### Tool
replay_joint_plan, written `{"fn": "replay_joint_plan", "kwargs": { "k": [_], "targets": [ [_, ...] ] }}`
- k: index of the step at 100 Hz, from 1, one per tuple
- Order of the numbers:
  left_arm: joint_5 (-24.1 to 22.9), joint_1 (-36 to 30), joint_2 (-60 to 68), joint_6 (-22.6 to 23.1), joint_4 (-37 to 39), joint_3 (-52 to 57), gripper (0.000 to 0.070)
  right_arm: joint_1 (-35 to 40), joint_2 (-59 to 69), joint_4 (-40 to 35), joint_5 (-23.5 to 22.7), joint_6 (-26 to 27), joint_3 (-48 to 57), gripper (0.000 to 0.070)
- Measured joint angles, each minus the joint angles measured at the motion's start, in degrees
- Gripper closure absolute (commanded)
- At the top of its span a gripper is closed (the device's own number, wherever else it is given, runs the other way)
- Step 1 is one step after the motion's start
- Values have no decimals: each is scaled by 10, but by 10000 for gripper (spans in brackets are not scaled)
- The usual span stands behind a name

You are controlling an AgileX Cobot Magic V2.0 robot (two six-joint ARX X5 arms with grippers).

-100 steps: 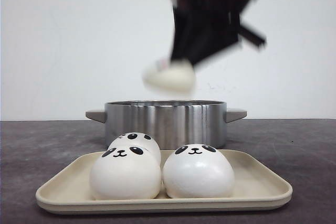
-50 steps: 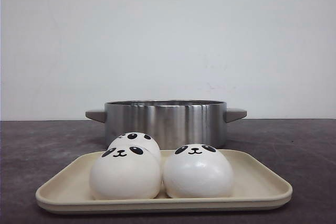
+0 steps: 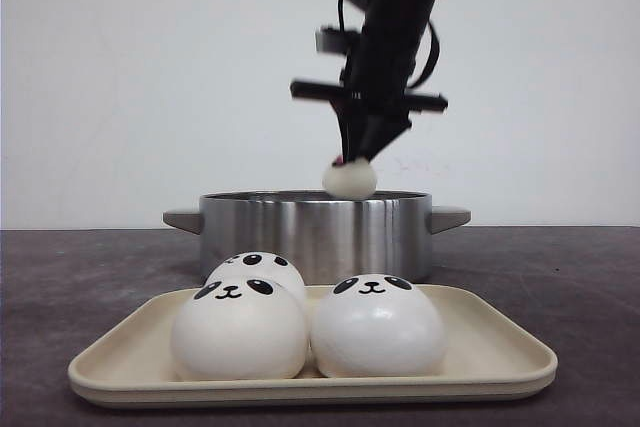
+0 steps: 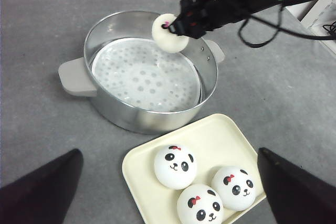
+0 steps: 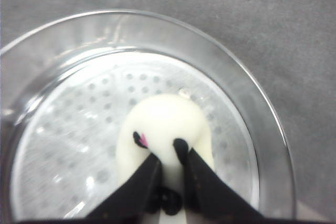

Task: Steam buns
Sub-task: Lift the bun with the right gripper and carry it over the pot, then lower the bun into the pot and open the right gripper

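The bun (image 4: 169, 33) you're carrying hangs pinched in your right gripper (image 5: 167, 162) just above the steamer pot (image 4: 206, 85), three more buns (image 4: 175, 166) waiting on the tray (image 4: 220, 136), so next lower it onto the perforated plate (image 4: 136, 74) and release; your left gripper (image 4: 168, 192) stands open.

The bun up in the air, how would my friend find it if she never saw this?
Find the big shiny steel pot behind the cream tray. Just above its rim, the right arm's black claw pinches a white bun. It is the only bun hanging in the air; the other three buns sit on the tray.
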Motion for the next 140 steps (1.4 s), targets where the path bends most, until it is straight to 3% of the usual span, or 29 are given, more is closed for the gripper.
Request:
{"fn": "replay_joint_plan", "kwargs": {
  "k": [20, 57, 63, 72, 77, 92, 116, 121, 129, 140],
  "targets": [
    [0, 0, 0, 0, -17, 0, 22, -8, 26, 44, 0, 0, 0, 700],
    [0, 0, 0, 0, -25, 0, 22, -8, 64, 24, 0, 11, 0, 696],
    [0, 0, 0, 0, -26, 0, 22, -8, 64, 24, 0, 12, 0, 654],
    [0, 0, 0, 0, -27, 0, 22, -8, 64, 24, 0, 12, 0, 471],
    [0, 0, 0, 0, -29, 0, 22, -8, 64, 20, 1, 12, 0, 404],
    [0, 0, 0, 0, -30, 0, 22, -8, 64, 6, 22, 19, 0, 345],
    [0, 0, 0, 0, -30, 0, 22, -9, 64, -3, 25, 26, 13, 359],
    [0, 0, 0, 0, -30, 0, 22, -9, 64, -22, 18, 26, 31, 439],
    [0, 0, 0, 0, -30, 0, 22, -7, 56, -47, 14, 24, 62, 700],
    [0, 0, 3, -3, -28, 0, 22, 7, 5, -80, 15, 4, 76, 690]
  ]
}}
